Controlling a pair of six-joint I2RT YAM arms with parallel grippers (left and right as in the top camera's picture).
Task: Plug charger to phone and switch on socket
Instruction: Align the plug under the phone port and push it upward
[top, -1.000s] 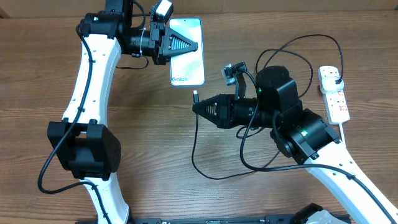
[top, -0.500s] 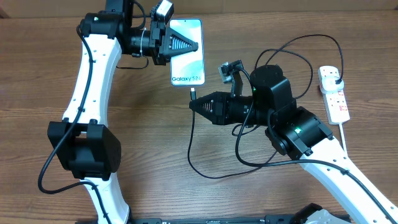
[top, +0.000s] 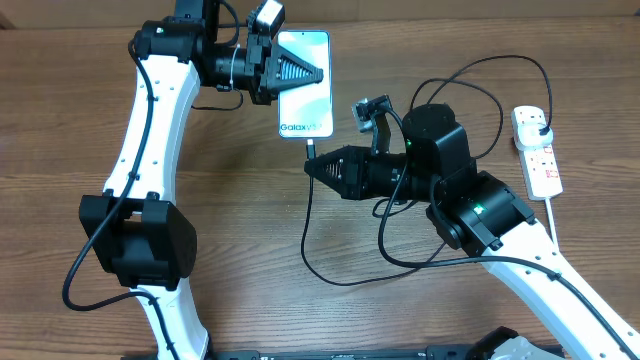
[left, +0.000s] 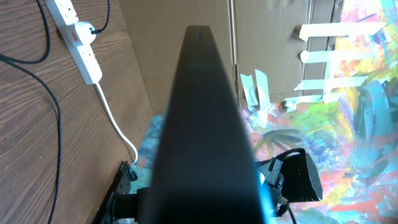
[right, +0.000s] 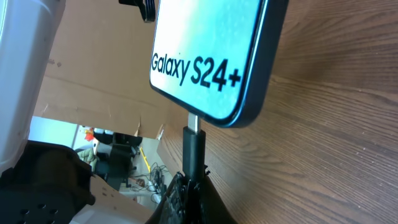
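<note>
Gripped slim, dark-framed, blue-screened smartphone (top: 304, 85) in left claw (top: 312, 73), raised off wooden desk (top: 260, 250) to present its port. Pinched small black connector (right: 193, 144) of thin black charger cable (top: 308, 230) in right claw (top: 312, 168), tip apparently at port mouth. Ignored white power strip (top: 540, 150), well apart.

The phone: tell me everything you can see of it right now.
The phone is a slim rectangle with a dark frame and rounded corners. Its lit pale-blue screen faces up and reads "Galaxy S24+" near one end. The left hand clamps it across the middle, apparently tilted off the table. The charger connector, held by the right hand, meets that end's edge, a bit of metal tip showing.
</note>
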